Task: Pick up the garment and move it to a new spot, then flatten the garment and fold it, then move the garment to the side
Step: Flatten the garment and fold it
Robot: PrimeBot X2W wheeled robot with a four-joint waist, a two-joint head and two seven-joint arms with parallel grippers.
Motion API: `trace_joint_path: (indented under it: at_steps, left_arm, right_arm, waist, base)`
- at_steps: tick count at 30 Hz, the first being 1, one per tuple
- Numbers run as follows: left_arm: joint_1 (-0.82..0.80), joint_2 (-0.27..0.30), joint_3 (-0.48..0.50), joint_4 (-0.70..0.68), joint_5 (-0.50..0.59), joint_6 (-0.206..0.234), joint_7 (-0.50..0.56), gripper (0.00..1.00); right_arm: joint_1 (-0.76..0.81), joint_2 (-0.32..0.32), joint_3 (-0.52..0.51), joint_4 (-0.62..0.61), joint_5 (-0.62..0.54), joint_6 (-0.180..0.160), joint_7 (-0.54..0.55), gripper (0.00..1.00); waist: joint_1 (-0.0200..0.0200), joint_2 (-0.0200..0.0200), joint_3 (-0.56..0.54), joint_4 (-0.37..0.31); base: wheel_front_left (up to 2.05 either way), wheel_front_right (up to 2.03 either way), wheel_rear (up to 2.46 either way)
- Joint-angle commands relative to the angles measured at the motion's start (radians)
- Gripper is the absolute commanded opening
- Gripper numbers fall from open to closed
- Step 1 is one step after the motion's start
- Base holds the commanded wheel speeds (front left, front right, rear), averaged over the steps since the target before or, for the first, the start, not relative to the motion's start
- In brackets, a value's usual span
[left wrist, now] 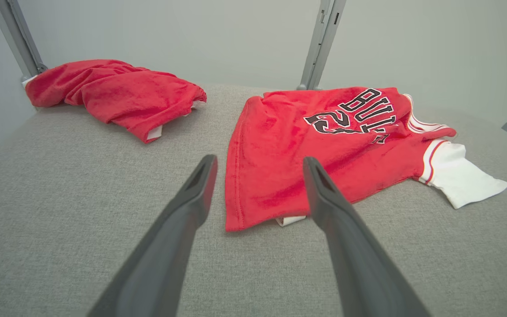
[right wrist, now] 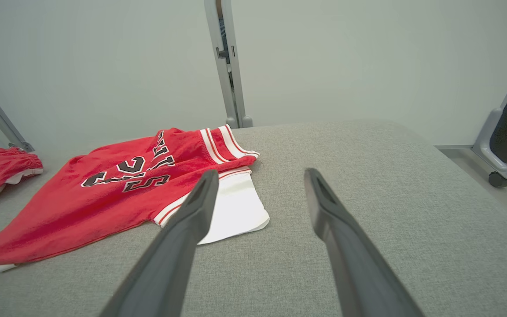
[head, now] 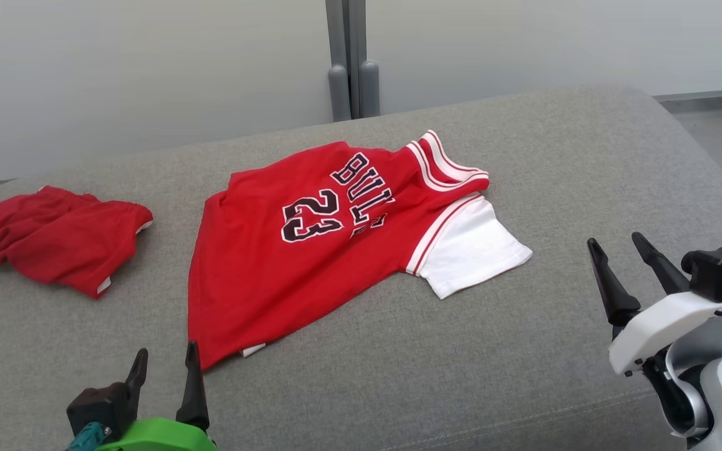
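The garment (head: 311, 244) is a red jersey with black number 23 and a white sleeve, lying folded lengthwise on the grey cushion (head: 524, 351). It also shows in the left wrist view (left wrist: 306, 154) and the right wrist view (right wrist: 117, 193). My left gripper (head: 165, 362) stands open at the lower left, just short of the jersey's bottom hem corner, with nothing between its fingers (left wrist: 196, 193). My right gripper (head: 617, 243) is open too, off to the right of the white sleeve and clear of it, its fingers (right wrist: 198, 207) empty.
A crumpled pair of red shorts (head: 54, 235) lies at the cushion's left end. A pale wall with a grey upright post (head: 350, 59) runs behind. At the far right the cushion drops to the floor, where a wheeled stand (right wrist: 495, 154) is parked.
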Motion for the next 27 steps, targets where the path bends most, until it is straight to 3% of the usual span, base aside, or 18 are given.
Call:
trace_joint_path:
  at_steps: [1, 14, 27]
  left_arm:
    - [0.016, -0.001, 0.011, -0.002, -0.006, -0.009, -0.003, 1.0]
    - [0.096, -0.012, 0.144, 0.034, -0.003, -0.168, -0.003, 1.0]
    - [0.141, -0.053, 0.216, 0.063, 0.042, -0.204, -0.003, 1.0]
  right_arm:
    - [0.018, 0.003, -0.003, -0.012, -0.012, -0.001, 0.004, 1.0]
    - [0.091, 0.094, 0.027, -0.092, -0.099, -0.001, -0.001, 1.0]
    - [0.094, 0.121, 0.022, -0.055, -0.114, -0.001, -0.029, 1.0]
  waist:
    - [0.0, 0.0, -0.014, -0.001]
    - [0.0, 0.0, -0.038, 0.005]
    - [0.0, 0.0, -0.039, 0.02]
  base:
    - [0.0, 0.0, 0.0]
    - [0.0, 0.0, 0.0]
    - [0.0, 0.0, 0.0]
